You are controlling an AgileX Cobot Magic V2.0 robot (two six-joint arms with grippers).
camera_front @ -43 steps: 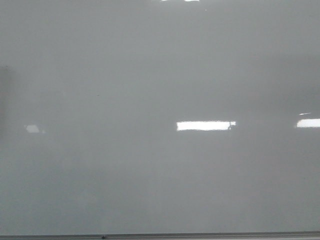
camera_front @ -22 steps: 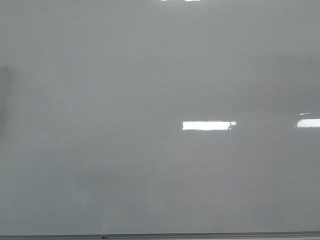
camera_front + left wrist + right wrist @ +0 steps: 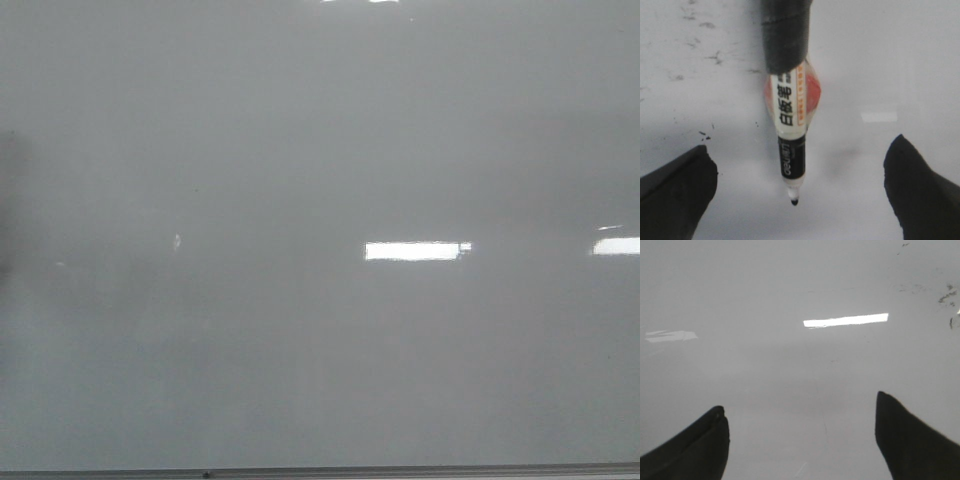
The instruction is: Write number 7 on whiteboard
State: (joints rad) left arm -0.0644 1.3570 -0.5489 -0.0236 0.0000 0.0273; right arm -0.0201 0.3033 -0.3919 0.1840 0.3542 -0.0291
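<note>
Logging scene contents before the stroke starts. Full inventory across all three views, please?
whiteboard: 1, glossy pale grey-white, fills the front view and lies behind both wrist views; no 7 visible on it.
edge strip: 1, grey metal, along the board's lower border in the front view.
light reflections: several, bright white, on the board right of centre and at the right edge.
smudges: scattered, dark ink specks, on the board in both wrist views.
marker: 1, white and black barrel with printed label, dark tip, uncapped, mounted between the left fingers, pointing at the board.
left gripper: 1, black, fingers wide apart either side of the marker.
right gripper: 1, black, fingers wide apart, holding nothing.
</note>
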